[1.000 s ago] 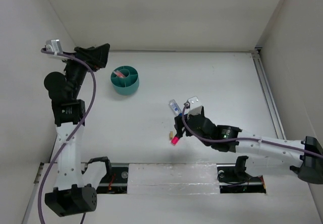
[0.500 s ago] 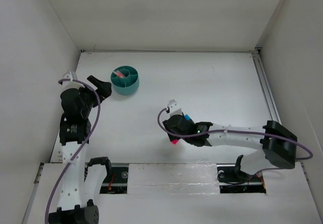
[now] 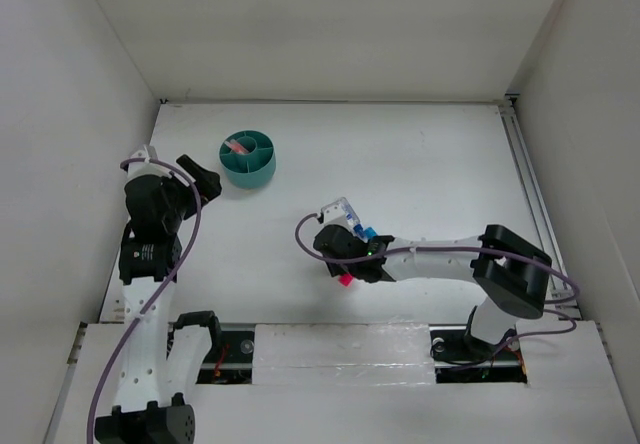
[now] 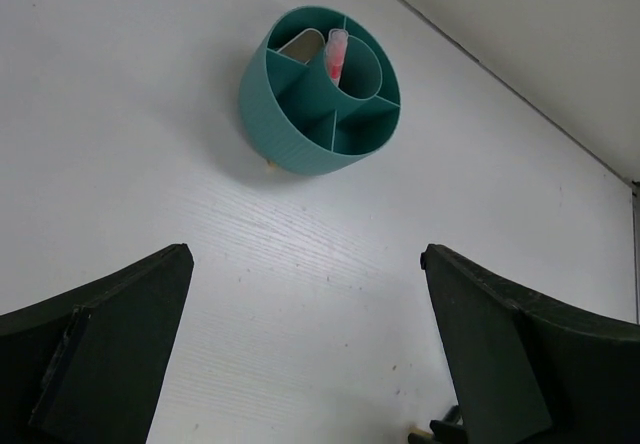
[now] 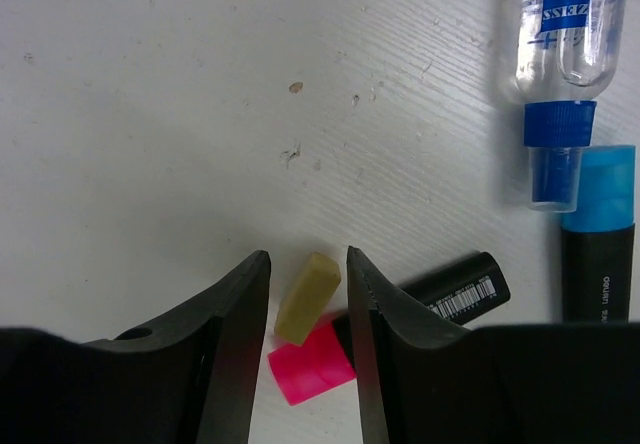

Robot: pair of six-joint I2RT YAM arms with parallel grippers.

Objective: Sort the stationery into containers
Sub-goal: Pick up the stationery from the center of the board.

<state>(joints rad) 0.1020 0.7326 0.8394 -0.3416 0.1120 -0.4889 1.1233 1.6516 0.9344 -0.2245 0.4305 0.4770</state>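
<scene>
1. White wood-grain table (image 3: 430, 164), boxed in by pale walls, makes a flat, plain bed for picking.
2. Teal tub (image 3: 250, 176) sits at ten o'clock, with one pink pen (image 4: 335, 54) inside.
3. Left gripper (image 4: 305, 284) hangs spread wide and empty, facing the tub.
4. Right gripper (image 5: 307, 254), near six o'clock, has its jaws narrow astride the beige eraser (image 5: 307, 299), probably to pinch it. The highlighter (image 5: 305, 372) lies at the eraser's five o'clock.

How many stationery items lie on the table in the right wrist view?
4: a tan eraser between the fingers of the right gripper, a pink-and-black highlighter beside it, a clear tube and blue-capped marker at the picture's right. More may be hidden.
</scene>
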